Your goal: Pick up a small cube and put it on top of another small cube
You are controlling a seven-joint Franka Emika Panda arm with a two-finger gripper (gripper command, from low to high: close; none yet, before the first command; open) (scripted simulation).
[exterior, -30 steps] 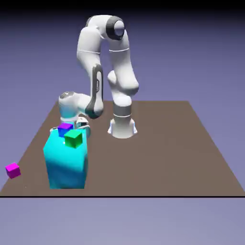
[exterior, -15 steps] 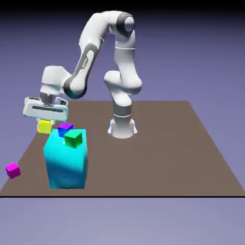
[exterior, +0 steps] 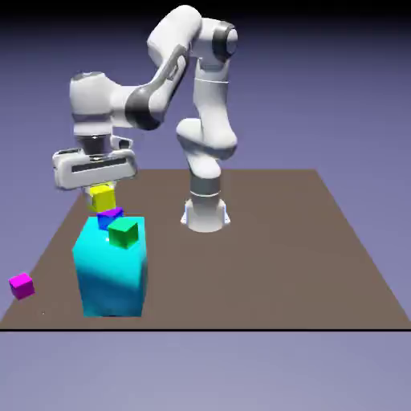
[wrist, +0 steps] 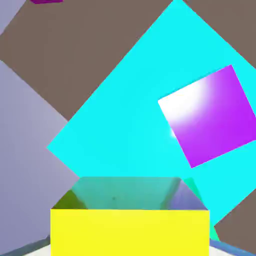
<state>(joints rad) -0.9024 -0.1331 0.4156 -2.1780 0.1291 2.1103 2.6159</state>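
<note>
The gripper (exterior: 99, 191) is clamped on the small yellow cube (exterior: 102, 197), which hangs just above the dark blue cube w/ purple top (exterior: 109, 216) on the big cyan block (exterior: 111, 269), beside the green cube (exterior: 123, 233). I judge the yellow cube light, rigid, w/ flat smooth sides, so a grip on two opposite faces is secure. In the hand view the purple top sits off to one side, so it is prob. not centred yet.

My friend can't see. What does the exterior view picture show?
A white robot arm holds a small yellow cube in its shut jaws just above a small blue cube with a purple top. That cube and a green cube sit on a big cyan block on a brown table; a magenta cube lies apart.
</note>
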